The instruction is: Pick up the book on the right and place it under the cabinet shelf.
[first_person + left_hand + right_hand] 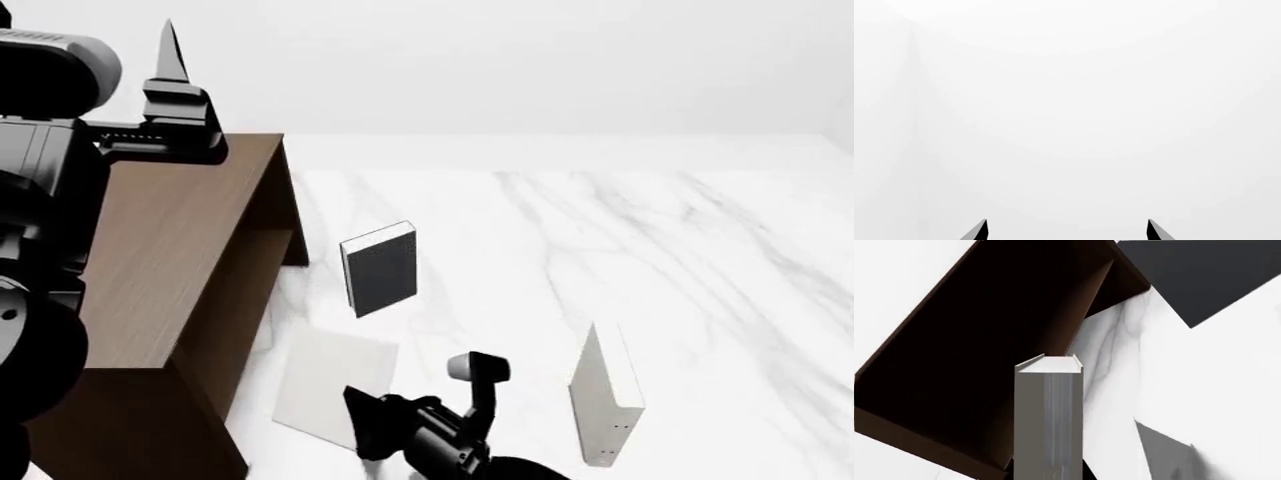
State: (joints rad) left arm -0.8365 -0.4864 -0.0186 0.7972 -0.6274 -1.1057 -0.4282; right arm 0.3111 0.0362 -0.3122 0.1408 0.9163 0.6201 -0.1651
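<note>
The right gripper (368, 418) grasps the book (334, 372) by its near edge, holding it low over the marble table (694, 260), just outside the dark open side of the cabinet shelf (174, 250). The left gripper (1067, 231) hangs released, fingers apart, raised above the cabinet's top.

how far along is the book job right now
Pickup looks done: the book sits tilted in the right hand, beside the cabinet shelf. In hand: the book faces the cabinet's dark opening. Left to do: set it under the shelf and release. The left hand is open and holds nothing.
</note>
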